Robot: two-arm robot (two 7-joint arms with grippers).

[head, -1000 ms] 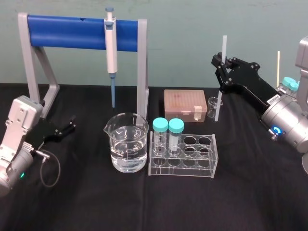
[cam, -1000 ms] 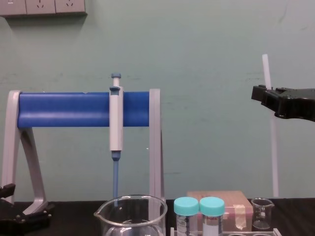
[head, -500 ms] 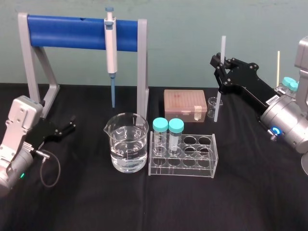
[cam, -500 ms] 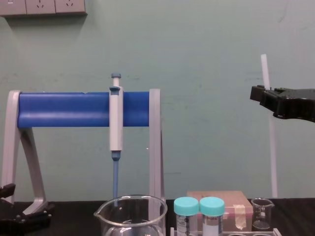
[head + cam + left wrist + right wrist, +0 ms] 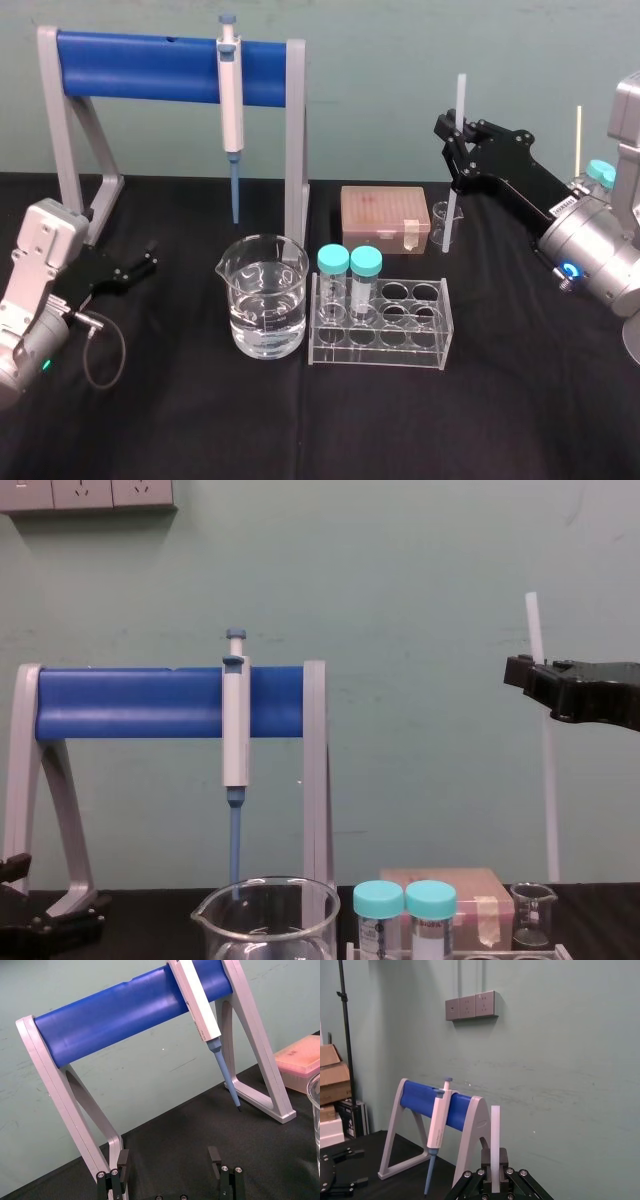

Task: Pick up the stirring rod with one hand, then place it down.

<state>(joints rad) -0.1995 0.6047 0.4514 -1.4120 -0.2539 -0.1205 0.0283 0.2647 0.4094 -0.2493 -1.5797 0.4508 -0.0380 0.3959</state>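
White stirring rod [image 5: 461, 95] in right hand [image 5: 452, 137] (midsection behind jaws)

— What do the arms look like?
— At eight o'clock in the head view, the left gripper [image 5: 150, 256] is black and angular, on a pale grey boxy wrist [image 5: 40, 250] with a green light [image 5: 45, 365] and a looping grey cable [image 5: 121, 352].
— And at three o'clock?
— The right gripper [image 5: 452, 140] is black too, with a white label [image 5: 567, 204], a silver cylindrical wrist [image 5: 597, 252] and a blue ring light [image 5: 569, 272].

The right tool [image 5: 494, 1167] clamps the rod [image 5: 495, 1130] upright, well to the right of the rack [image 5: 415, 1097]. A pipette [image 5: 438, 1120] hangs from the rack's blue bar; wall sockets [image 5: 470, 1006] sit above it.
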